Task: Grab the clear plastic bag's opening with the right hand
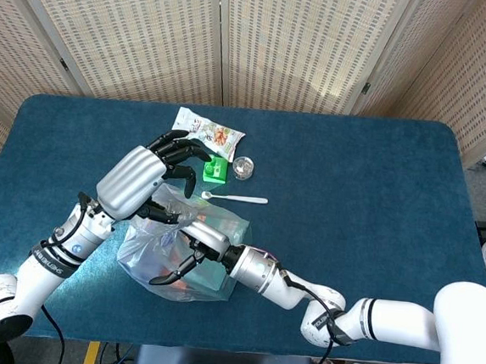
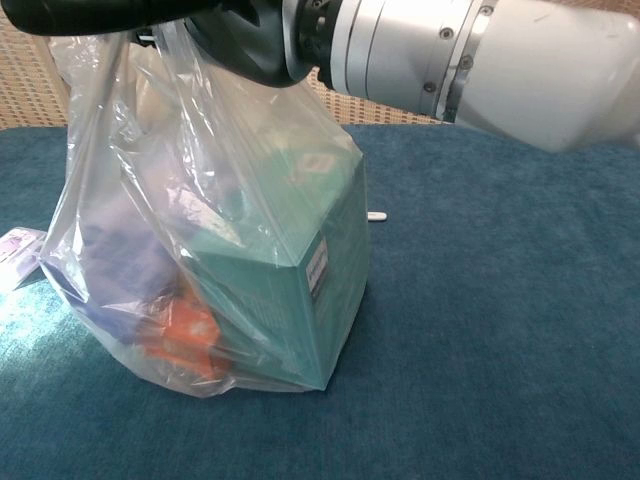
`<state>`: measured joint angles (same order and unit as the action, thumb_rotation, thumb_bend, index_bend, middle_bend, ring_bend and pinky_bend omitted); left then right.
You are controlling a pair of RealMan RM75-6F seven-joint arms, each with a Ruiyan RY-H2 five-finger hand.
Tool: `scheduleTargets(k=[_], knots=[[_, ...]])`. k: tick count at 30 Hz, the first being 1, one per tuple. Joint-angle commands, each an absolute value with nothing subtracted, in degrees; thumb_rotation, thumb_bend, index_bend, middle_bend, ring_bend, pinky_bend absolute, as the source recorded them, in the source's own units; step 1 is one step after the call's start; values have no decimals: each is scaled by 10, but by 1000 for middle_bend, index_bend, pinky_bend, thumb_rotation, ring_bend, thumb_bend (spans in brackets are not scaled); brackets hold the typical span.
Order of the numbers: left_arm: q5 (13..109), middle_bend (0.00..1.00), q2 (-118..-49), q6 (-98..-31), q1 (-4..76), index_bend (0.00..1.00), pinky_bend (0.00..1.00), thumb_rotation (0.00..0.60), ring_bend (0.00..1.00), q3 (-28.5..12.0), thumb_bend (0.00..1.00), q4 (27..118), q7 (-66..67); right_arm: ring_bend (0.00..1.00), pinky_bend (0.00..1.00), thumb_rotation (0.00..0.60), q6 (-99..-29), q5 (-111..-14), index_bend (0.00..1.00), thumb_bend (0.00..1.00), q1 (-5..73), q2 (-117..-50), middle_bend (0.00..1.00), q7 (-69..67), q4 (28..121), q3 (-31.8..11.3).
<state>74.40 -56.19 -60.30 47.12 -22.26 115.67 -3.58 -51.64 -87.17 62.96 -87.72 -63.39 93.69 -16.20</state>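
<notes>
The clear plastic bag (image 1: 147, 254) stands on the blue table, holding a teal box (image 2: 290, 290), an orange packet (image 2: 185, 335) and something purple. My right hand (image 1: 197, 242) reaches into the bag's top from the right, and in the chest view the gathered opening (image 2: 150, 55) hangs from its dark fingers (image 2: 90, 15). My left hand (image 1: 145, 182) hovers over the bag's far left side. Its upper fingers curl in the air while its lower fingers pinch the bag's rim.
Behind the bag lie a snack packet (image 1: 207, 130), a green item (image 1: 215, 169), a small clear cup (image 1: 243, 167) and a white spoon (image 1: 235, 198). A small printed card (image 2: 15, 250) lies left of the bag. Slatted screens stand behind the table.
</notes>
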Motion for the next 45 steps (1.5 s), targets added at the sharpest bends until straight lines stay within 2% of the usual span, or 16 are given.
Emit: scheduleTargets(k=[1, 11, 16, 20, 28, 33, 39, 45], knots=[[736, 275, -565, -599, 475, 616, 74, 600, 186, -223, 163, 1154, -32, 0, 36, 600, -517, -873, 0, 0, 631, -878, 0, -631, 937, -161], [722, 275, -564, -596, 480, 573, 74, 600, 180, -221, 162, 1165, -17, 0, 36, 600, -522, -866, 0, 23, 634, -888, 19, -627, 925, -167], [712, 275, -565, -598, 481, 524, 74, 600, 171, -222, 163, 1165, -13, 1, 36, 600, -520, -864, 0, 100, 640, -894, 99, -632, 911, -172], [699, 275, -561, -592, 482, 445, 74, 600, 162, -222, 162, 1168, -12, 35, 52, 600, -518, -869, 14, 134, 645, -897, 159, -652, 900, -172], [679, 274, -549, -579, 483, 385, 75, 600, 151, -220, 163, 1170, -8, 194, 164, 600, -521, -881, 243, 260, 651, -901, 344, -688, 875, -167], [678, 272, -546, -580, 482, 360, 74, 600, 151, -220, 162, 1169, -10, 251, 206, 600, -526, -881, 321, 262, 651, -905, 406, -691, 867, -165], [669, 266, -538, -575, 481, 339, 74, 600, 151, -219, 158, 1162, -8, 351, 309, 600, -524, -872, 441, 264, 651, -907, 503, -692, 863, -165], [644, 242, -516, -565, 476, 326, 75, 600, 140, -213, 119, 1155, 8, 405, 367, 600, -520, -862, 511, 270, 648, -906, 556, -707, 858, -164]])
